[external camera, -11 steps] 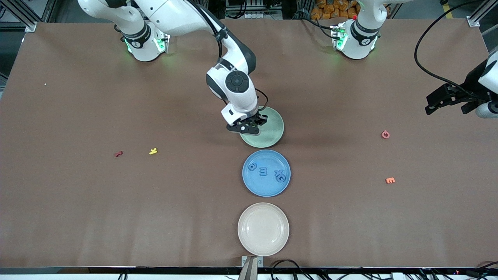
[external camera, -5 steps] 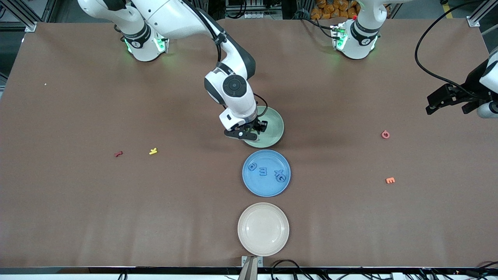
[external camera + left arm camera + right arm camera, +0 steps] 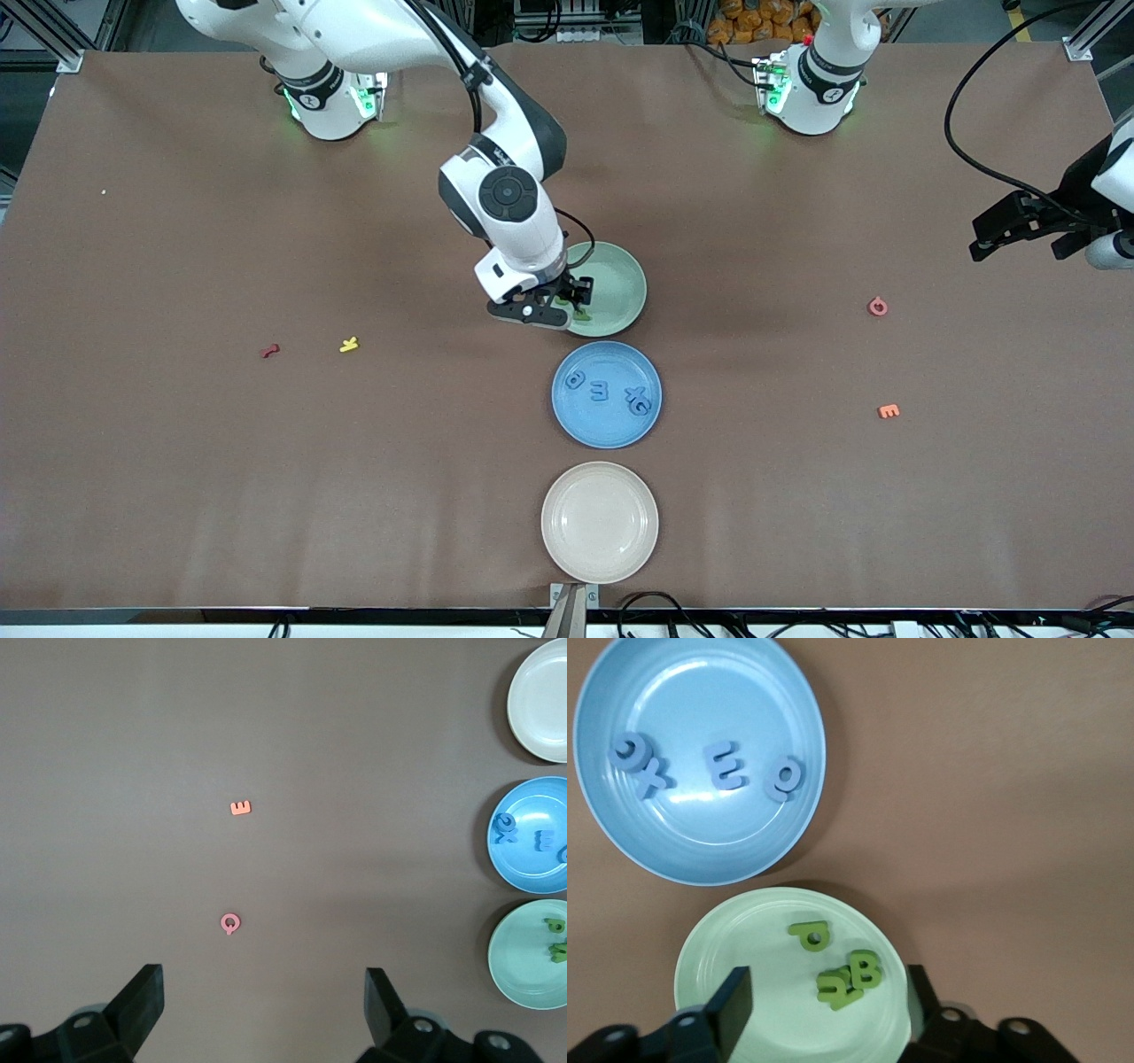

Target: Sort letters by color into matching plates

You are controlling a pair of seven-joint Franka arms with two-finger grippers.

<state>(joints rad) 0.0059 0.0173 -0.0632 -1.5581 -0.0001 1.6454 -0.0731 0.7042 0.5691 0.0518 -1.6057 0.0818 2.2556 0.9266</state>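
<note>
The pale green plate [image 3: 620,279] holds green letters [image 3: 842,974]: a P [image 3: 811,935], a B, and more piled against the B. My right gripper [image 3: 551,304] is open and empty, low over the plate's rim toward the right arm's end; its own view shows it [image 3: 828,1010] over the plate [image 3: 735,992]. The blue plate [image 3: 607,421], nearer the front camera, holds several blue letters [image 3: 599,390]; it also shows in the right wrist view [image 3: 700,846]. My left gripper [image 3: 1019,226] waits open and empty over the left arm's end of the table, as its own view shows [image 3: 263,1001].
A cream plate [image 3: 600,523] lies nearest the front camera. A pink Q [image 3: 877,307] and an orange E [image 3: 889,411] lie toward the left arm's end; a red letter [image 3: 270,351] and a yellow letter [image 3: 349,345] lie toward the right arm's end.
My right gripper has drawn back from over the green plate's middle toward the right arm's end, uncovering green letters in the plate. The left arm has barely moved.
</note>
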